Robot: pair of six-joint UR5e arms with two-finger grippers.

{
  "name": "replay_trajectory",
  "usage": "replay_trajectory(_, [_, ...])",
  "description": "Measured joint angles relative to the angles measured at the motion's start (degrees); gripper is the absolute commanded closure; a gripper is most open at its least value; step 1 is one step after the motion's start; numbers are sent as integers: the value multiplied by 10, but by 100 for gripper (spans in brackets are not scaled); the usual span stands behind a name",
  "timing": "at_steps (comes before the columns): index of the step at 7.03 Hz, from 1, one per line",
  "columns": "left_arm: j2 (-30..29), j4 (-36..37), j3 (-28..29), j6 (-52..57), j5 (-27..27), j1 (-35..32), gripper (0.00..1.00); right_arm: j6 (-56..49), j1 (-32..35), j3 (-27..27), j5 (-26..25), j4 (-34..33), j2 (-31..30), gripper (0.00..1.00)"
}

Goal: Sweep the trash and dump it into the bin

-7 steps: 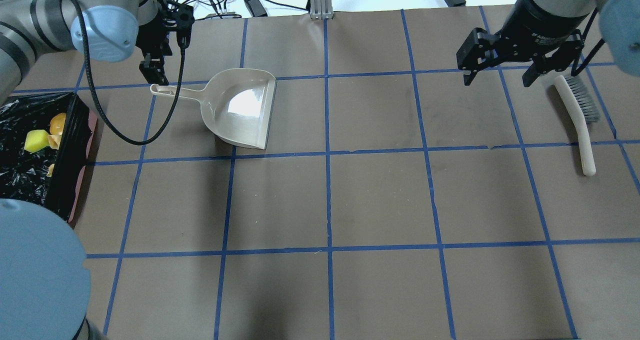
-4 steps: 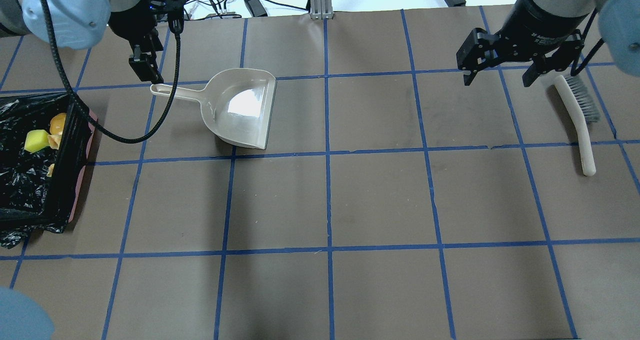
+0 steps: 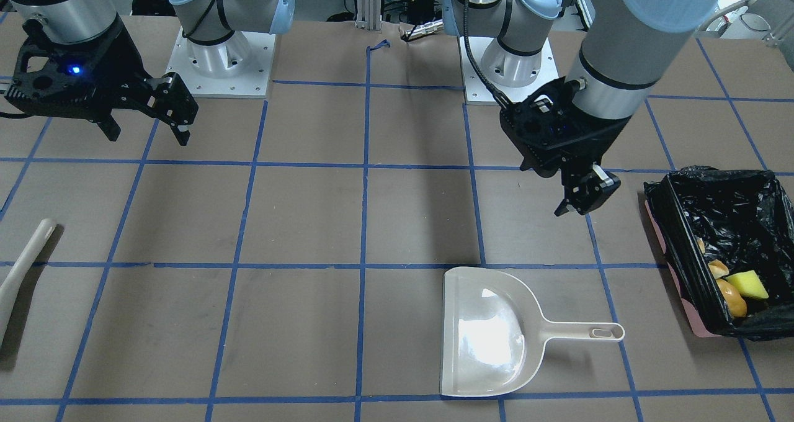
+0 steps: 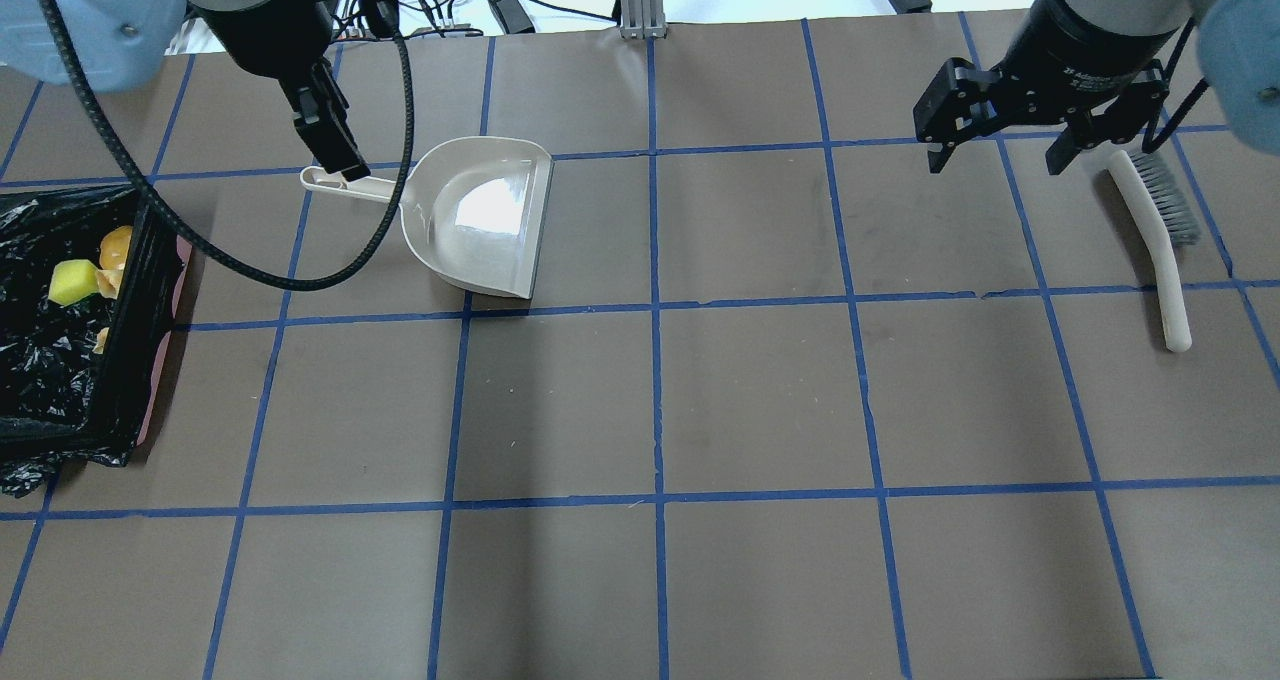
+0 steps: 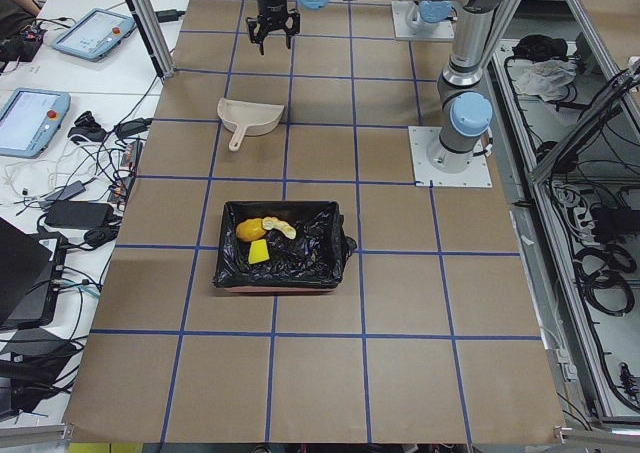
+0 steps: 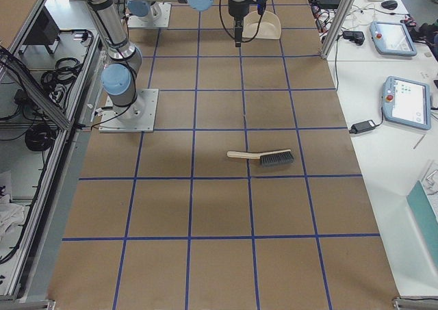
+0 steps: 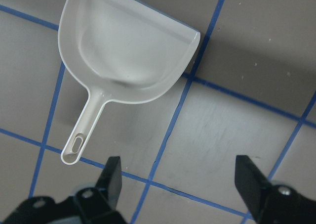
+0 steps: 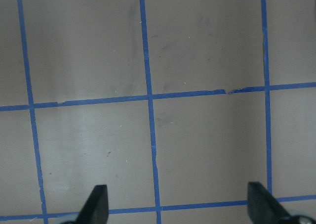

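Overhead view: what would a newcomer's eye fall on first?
The empty beige dustpan, gleaming at the table's upper left, with the open left gripper near its handle. Next, the yellow trash, bright against the black-lined bin at the left edge. The brush lies far right, beside the open right gripper.
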Motion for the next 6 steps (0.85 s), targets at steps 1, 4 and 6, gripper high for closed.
replay_trajectory(1, [10,-9,-2,-60,-4,-14,0,0,0,0,0,0,0,0])
replay_trajectory(4, [38,-42,-14,-196,-7,-26,2,0,0,0,-1,0,-1,0])
replay_trajectory(6, [44,-42,-23,-226,-4,-19,0,0,0,0,-2,0,-1,0])
